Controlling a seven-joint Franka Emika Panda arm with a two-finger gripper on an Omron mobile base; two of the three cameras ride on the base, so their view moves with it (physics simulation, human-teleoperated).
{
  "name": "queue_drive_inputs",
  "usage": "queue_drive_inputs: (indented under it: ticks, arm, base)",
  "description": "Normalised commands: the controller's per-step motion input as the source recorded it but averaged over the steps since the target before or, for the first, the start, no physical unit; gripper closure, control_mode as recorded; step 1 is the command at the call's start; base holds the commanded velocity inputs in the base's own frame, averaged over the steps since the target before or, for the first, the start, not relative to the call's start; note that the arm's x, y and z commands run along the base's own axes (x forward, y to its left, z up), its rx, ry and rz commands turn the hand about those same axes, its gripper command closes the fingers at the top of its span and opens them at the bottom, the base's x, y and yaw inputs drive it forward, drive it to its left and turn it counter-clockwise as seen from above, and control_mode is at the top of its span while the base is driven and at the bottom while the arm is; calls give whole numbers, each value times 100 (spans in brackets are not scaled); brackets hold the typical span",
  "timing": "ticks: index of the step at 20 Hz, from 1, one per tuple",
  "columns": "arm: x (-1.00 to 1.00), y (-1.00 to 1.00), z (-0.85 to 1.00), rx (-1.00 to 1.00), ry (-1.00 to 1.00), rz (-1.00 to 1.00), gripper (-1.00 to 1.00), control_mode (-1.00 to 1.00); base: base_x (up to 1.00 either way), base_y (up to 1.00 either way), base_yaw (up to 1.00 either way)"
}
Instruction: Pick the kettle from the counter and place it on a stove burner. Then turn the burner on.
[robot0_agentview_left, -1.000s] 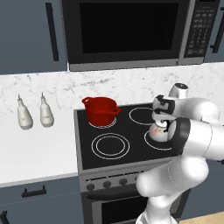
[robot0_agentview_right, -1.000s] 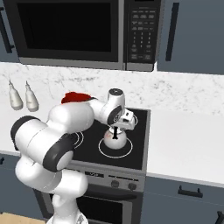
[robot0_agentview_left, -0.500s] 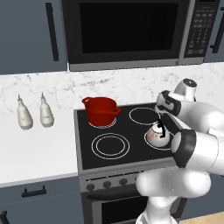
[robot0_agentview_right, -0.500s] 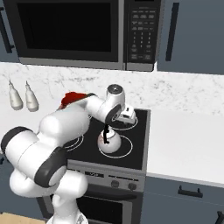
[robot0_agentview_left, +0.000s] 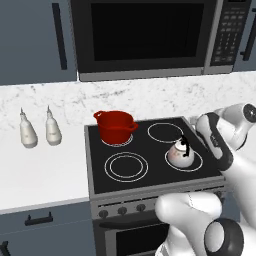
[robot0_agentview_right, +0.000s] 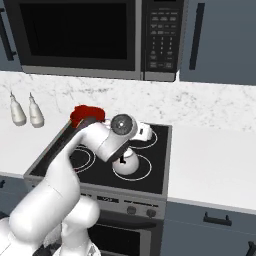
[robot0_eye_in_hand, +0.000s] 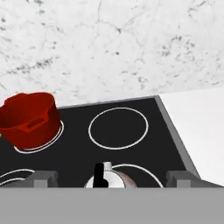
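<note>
A: kettle (robot0_agentview_left: 180, 152) status?

B: On the cooktop (robot0_agentview_left: 150, 172), upright, inside the front-right stove burner (robot0_agentview_left: 184, 161) ring. Nothing touching it.

A: Gripper (robot0_eye_in_hand: 109, 178)?

B: Jaws spread wide, holding nothing. In the hand view one finger tip (robot0_eye_in_hand: 43, 178) sits on each side of the kettle's black handle, well clear of it. The hand is above and just in front of the kettle.

A: Other stuff relative to the kettle?

B: Red two-handled pot (robot0_agentview_left: 115, 126) on the back-left burner, diagonal from the kettle. The back-right burner (robot0_eye_in_hand: 118, 128) directly behind it is bare. The front-left burner (robot0_agentview_left: 126, 166) beside it has concentric rings. Two white bottles (robot0_agentview_left: 38, 127) stand on the counter (robot0_agentview_left: 42, 170) left of the stove, well apart from the kettle. Microwave (robot0_agentview_left: 150, 35) above.

A: Knobs?

B: Row along the stove front (robot0_agentview_left: 122, 210) below the kettle; can't read their positions.
</note>
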Motion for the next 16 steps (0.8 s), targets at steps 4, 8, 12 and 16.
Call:
queue_drive_inputs:
  ticks: [4,8,12,16]
  arm:
    - [-64,77,49,-11,-13,0,-100,-100]
    - [-14,99,35,-31,7,0,-100,-100]
    - [0,100,7,-44,28,0,-100,-100]
    - [2,35,0,-15,14,0,-100,-100]
  base:
    - [0,0,0]
    - [0,0,0]
    - [0,0,0]
    - [0,0,0]
